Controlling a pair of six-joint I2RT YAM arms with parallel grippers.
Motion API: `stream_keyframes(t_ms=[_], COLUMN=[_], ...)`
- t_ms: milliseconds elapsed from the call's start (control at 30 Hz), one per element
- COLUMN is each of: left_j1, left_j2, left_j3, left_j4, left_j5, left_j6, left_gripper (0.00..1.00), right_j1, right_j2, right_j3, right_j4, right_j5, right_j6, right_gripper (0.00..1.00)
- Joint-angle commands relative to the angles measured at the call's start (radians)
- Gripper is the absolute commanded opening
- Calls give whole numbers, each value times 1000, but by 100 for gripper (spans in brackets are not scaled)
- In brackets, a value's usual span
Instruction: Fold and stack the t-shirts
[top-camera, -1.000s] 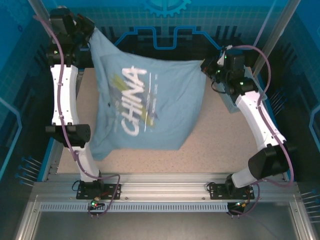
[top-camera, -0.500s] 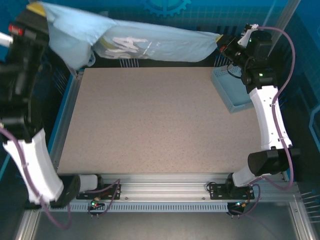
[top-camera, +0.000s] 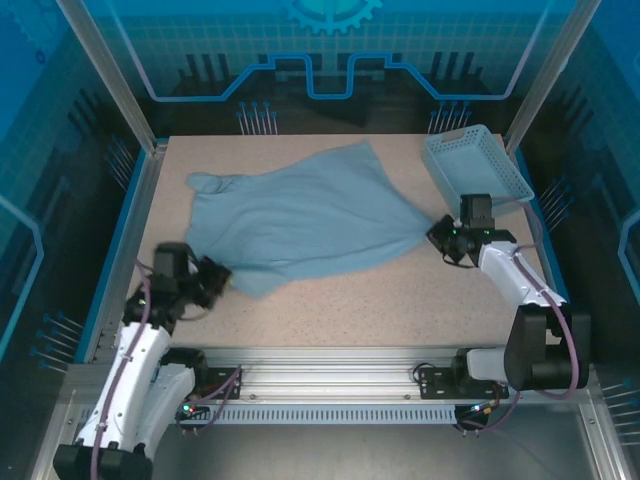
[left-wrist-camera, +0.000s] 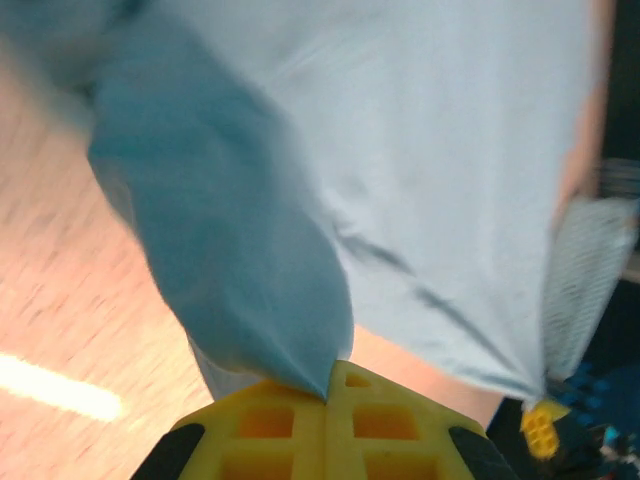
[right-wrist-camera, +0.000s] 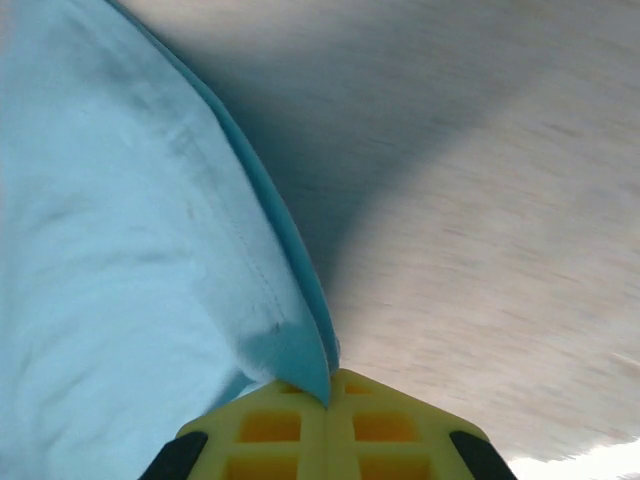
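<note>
top external: t-shirt (top-camera: 300, 215) now on table (top-camera: 400, 300)

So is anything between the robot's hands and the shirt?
Nothing visible. The left gripper and the right gripper are each shut on a corner of the t-shirt, which lies spread on the table.

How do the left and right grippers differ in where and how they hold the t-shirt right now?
The left gripper pinches the t-shirt at its near-left corner, toward the front of the table; the right gripper pinches its right-hand tip, close to the basket. The left gripper holds a thin edge of cloth; the right gripper holds a flat stitched hem. Both are shut on the t-shirt, which lies spread between them.
</note>
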Motion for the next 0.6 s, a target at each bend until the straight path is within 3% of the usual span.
stream_keyframes(t_ms=[0,133,300,567], left_j1=[-133,-221,-230,-230], left_j2=[-56,-11,77,112], left_j3=[-57,-82,-52,34], left_j4=[44,54,63,-184], left_j5=[10,-33,-73,-302], left_j6=[-151,-191,-170,-178], left_gripper=[0,0,0,0], right_j1=[-38,-48,-51,-49], right_j2=[-59,-82,-120,-163], right_j3=[-23,-24,-84,-125], right_j4=[-31,-187,-208,-303], right_j5=[69,165,168,220], right_j6=[-27,-38,-30,-4], right_gripper=[0,0,0,0])
